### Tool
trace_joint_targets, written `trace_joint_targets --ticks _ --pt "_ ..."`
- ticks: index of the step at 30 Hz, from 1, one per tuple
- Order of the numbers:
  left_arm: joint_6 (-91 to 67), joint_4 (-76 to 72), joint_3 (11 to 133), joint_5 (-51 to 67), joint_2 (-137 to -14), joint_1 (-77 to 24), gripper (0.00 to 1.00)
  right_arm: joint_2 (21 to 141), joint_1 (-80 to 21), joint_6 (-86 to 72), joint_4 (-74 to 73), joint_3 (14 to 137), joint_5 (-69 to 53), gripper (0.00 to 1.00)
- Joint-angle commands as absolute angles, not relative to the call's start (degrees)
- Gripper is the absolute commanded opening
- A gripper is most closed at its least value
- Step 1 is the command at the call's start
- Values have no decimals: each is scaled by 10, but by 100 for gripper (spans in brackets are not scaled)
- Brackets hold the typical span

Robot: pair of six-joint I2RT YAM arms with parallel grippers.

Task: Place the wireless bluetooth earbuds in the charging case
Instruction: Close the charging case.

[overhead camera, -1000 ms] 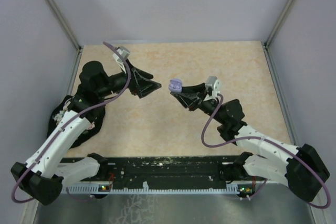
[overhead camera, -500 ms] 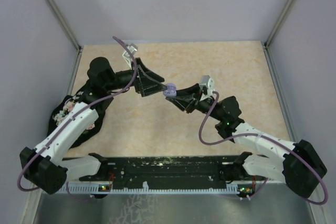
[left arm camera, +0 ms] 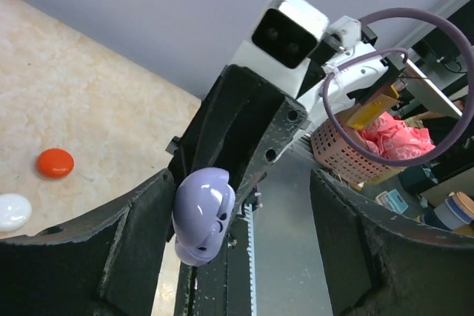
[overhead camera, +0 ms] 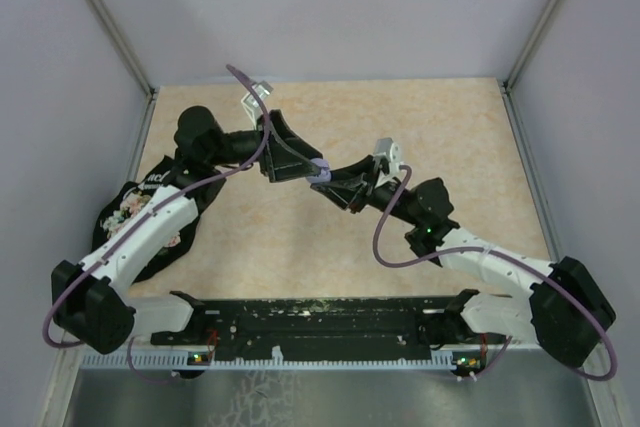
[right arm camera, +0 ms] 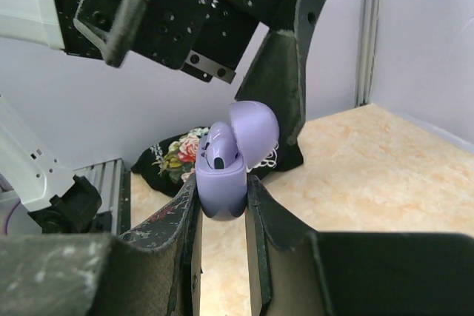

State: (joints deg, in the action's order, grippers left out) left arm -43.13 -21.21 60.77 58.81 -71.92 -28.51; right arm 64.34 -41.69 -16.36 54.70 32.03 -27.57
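- Above the middle of the surface [overhead camera: 450,127] and clear of it: lilac charging case [right arm camera: 222,179], pinched by its lower half in the right hand [right arm camera: 221,192], with one finger pressed on each side.
- Lid swung up and back on its hinge, standing open toward the right wrist camera.
- Inside the lower half: what looks like a lilac earbud [right arm camera: 215,155] with a dark spot, seated in its pocket. Cannot tell whether a second sits beside it.
- Around the case: left hand [overhead camera: 303,159], spread wide and gripping nothing, its fingers on either side of the case and much farther apart than the case's width. Case close against one finger; contact impossible to tell.
- Down on the bare surface, seen only from the left wrist: red disc [left arm camera: 55,162] and white disc [left arm camera: 13,211], near each other but not touching, both well apart from the lilac case. Cannot tell open or closed, or what lies inside.
- At the left edge of the surface: black pouch [overhead camera: 122,215] with a flower print, partly under the left arm, contents hidden.
- Off the surface, behind the right arm in the left wrist view: pale mesh basket [left arm camera: 333,149] with pink material in it.
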Motion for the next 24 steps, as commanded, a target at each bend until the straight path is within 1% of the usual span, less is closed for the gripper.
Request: trace_joint_targets --ticks 1,7,9,11,14,16,19,24 --pt "-466 -307 598 637 -706 -288 78 654 -404 -196 566 347 -276 0" --pt "-464 -320 589 653 -686 -287 77 651 -398 -211 534 338 -265 0" --pt "-430 -277 591 637 -677 -286 77 645 -398 -214 512 336 -256 0" --pt "-367 -189 599 602 -665 -286 78 637 -396 -215 474 334 -241 0" --pt "-244 -2 617 481 -644 -286 79 616 -392 -217 398 321 -207 0" --pt "-204 73 619 385 -631 -286 80 598 -389 -225 362 304 -182 0" --pt "-176 146 619 260 -615 -285 82 568 -378 -250 300 281 -149 0" --pt "-166 186 573 97 -559 -285 87 527 -346 -292 203 240 -89 0"
